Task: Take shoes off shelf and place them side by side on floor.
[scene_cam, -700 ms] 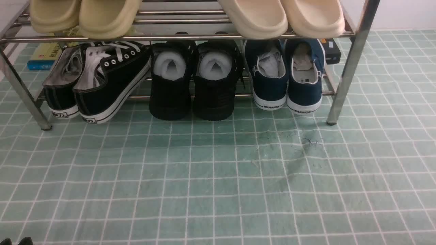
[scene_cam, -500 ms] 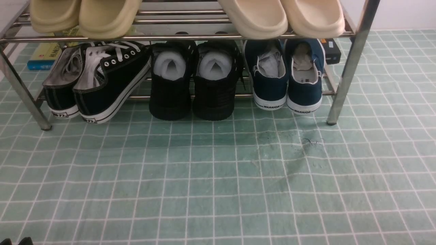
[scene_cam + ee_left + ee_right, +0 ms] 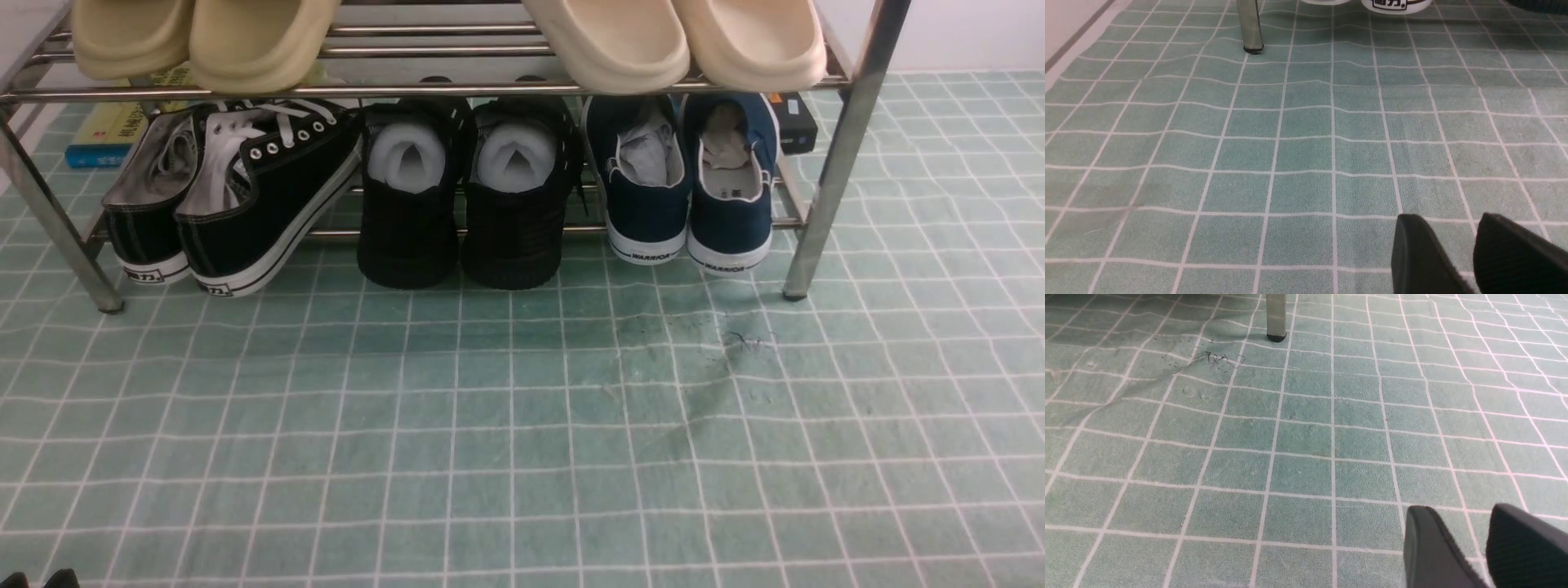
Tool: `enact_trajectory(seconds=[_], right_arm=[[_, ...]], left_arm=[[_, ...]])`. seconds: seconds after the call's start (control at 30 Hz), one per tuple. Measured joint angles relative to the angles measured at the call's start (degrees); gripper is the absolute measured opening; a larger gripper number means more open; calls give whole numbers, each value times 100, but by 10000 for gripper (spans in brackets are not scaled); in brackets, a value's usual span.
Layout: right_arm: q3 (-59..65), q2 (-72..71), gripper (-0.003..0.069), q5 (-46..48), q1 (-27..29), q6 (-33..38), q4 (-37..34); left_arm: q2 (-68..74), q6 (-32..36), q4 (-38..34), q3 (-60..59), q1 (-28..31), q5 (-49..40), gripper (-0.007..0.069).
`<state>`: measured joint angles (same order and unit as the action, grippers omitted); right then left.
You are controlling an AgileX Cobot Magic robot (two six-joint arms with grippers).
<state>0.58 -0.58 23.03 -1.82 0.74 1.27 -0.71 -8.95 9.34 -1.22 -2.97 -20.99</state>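
On the lower tier of the steel-rod shelf (image 3: pixel 845 147) a navy slip-on pair (image 3: pixel 649 196) with white WARRIOR soles stands at the right, heels toward me. An all-black knit pair (image 3: pixel 457 220) stands in the middle, stuffed with white paper. The pale green gridded floor (image 3: pixel 522 425) in front of the shelf holds no shoes. My left gripper (image 3: pixel 1449 218) hovers low over the floor, open, with only mat showing between its fingers. My right gripper (image 3: pixel 1459 510) hangs the same way, open with nothing in it. Both are well short of the shelf, whose front legs (image 3: pixel 1250 28) (image 3: pixel 1276 318) show far ahead.
Black canvas sneakers with white laces (image 3: pixel 245 188) lean at the left of the lower tier. Cream slides (image 3: pixel 612 41) fill the top tier. Books (image 3: pixel 106 135) and a black box (image 3: pixel 796 122) lie behind the shelf. The mat wrinkles near the right leg (image 3: pixel 710 384).
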Motion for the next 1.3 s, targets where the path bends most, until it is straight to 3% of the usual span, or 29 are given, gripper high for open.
enact_trajectory(seconds=[0.33,0.47,0.67,0.8,1.13,1.2,1.3], right_arm=[[0,0,239,-10,0,0,-11],[39,0,239,-286,0,-261,-463],[83,0,239,-806,0,-2012,-3084],[83,0,239,-863,0,-2300,-3906],[62,0,225,-1050,0,-2309,-4079],[-27,0,202,-1056,0,-2212,-4050],[-680,38,87,-1056,0,-1451,-3802]], left_arm=[[0,0,0,0,0,0,242],[0,0,0,0,0,0,242],[0,0,0,0,0,0,242],[0,0,0,0,0,0,242],[0,0,0,0,0,0,242],[0,0,0,0,0,0,242],[0,0,0,0,0,0,242]])
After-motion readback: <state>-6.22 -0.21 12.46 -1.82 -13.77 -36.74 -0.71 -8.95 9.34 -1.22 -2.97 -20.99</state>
